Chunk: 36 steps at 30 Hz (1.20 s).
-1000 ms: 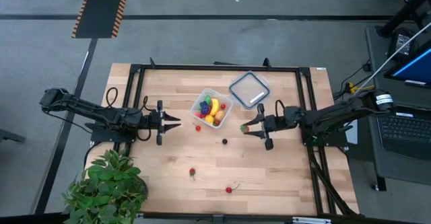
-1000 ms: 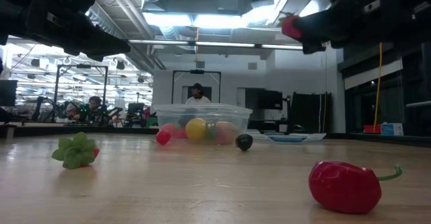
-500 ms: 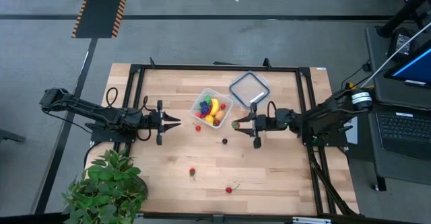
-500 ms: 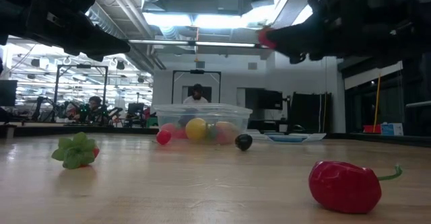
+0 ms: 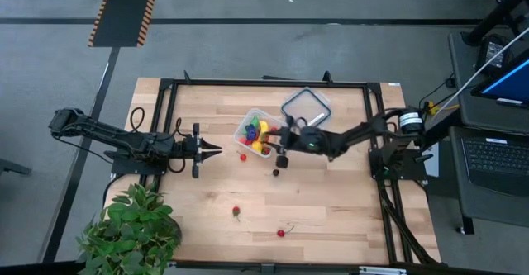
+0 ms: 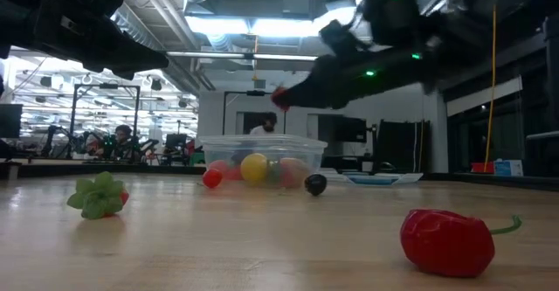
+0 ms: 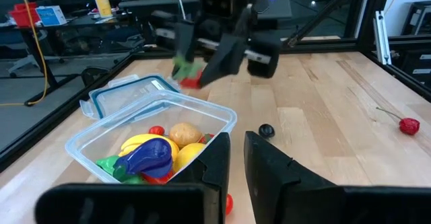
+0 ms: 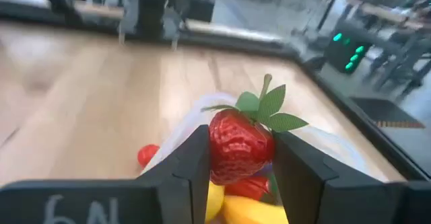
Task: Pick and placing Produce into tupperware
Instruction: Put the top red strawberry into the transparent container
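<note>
The tupperware is a clear square tub on the table's middle, with several toy pieces in it: yellow, red, blue-purple, tan and green. My right gripper reaches in from the table's right and is shut on a red strawberry with green leaves, held in the air at the tub's right rim. My left gripper waits left of the tub, shut, above the table. Loose produce lies on the wood: a small red piece, a dark piece, a strawberry and a red stemmed piece. My right gripper pinches the strawberry's red body between its two fingers, one on each side. The fingers come level from the table's right. The strawberry is lifted clear over the tub's rim, its leaves sticking up above the fingers.
The flat clear lid with the bluish rim lies just beyond the tub to its right. A leafy potted plant stands at the near left corner. A black frame runs round the table. Bare wood lies near and left of the tub.
My right gripper has travelled toward the table's left, carrying the strawberry from well right of the tub to its right rim, sinking a little on the way. The arm has stretched out across the table. The loose pieces have not moved.
</note>
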Tool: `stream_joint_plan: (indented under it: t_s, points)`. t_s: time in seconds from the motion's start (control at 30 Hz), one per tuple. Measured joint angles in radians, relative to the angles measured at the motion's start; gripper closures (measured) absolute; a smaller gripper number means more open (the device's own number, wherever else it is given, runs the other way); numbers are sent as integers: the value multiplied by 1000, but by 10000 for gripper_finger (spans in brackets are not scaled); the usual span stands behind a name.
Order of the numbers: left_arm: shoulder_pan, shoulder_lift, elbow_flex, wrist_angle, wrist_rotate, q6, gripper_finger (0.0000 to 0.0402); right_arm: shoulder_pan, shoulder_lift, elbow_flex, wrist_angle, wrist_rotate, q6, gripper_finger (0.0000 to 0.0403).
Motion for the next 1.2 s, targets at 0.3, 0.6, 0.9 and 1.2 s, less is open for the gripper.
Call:
stream_joint_plan:
  t_s: [0.3,0.6,0.9,1.2]
  points:
    - [0,1,0,0,0,0,349,-105,3,414,-823,-178,-139,271]
    - [0,2,0,0,0,0,332,-203,79,717,-1336,-273,-263,271]
    - [0,2,0,-1,0,0,322,-253,206,843,-1514,-347,-368,271]
    - [0,2,0,0,0,0,324,-258,263,961,-1698,-351,-397,271]
